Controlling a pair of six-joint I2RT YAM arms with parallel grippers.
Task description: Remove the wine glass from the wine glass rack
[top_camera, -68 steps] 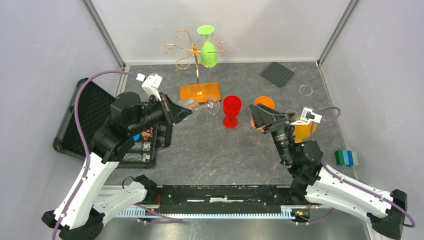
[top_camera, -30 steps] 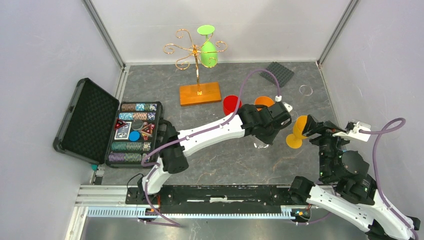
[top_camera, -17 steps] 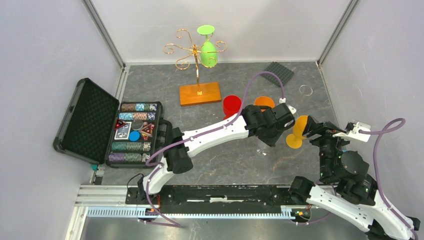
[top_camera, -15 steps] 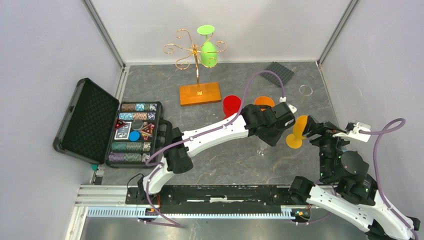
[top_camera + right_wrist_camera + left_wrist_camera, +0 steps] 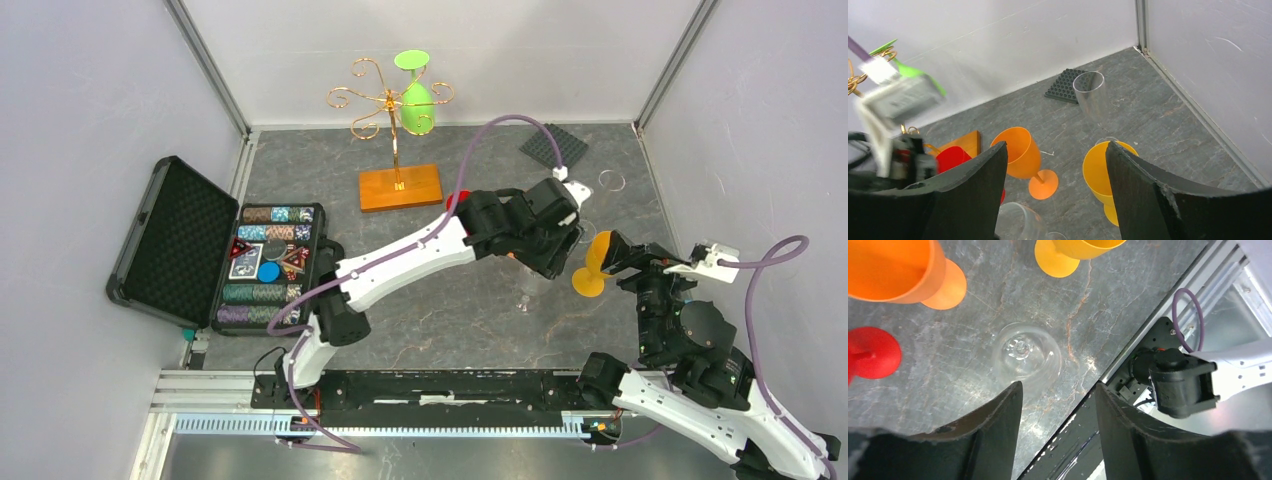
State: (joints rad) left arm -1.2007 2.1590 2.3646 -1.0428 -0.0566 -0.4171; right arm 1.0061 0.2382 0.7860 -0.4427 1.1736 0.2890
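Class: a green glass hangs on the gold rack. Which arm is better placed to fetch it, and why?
Probably the left arm. The left tool is open and empty above the clear glass, and that arm's base is nearer the rack. The right tool, also open, sits farther right by the yellow glass.

Inside a robotics lab's test cell, not a home or a bar. Boxed in by plain pale grey wall panels (image 5: 90,100) joined at silver metal corner posts (image 5: 207,70). Floored with a dark grey marbled tabletop (image 5: 430,320), edged by a silver aluminium rail (image 5: 215,383) carrying a white-and-black left robot arm (image 5: 400,262) and its right twin (image 5: 695,412), purple cables (image 5: 505,120) trailing. Strewn with mismatched props: open black case of poker chips (image 5: 265,265), yellow-orange plastic goblet (image 5: 597,262), thin gold wire rack on an orange-brown wooden base (image 5: 400,187), dark grey studded building plate (image 5: 553,148).
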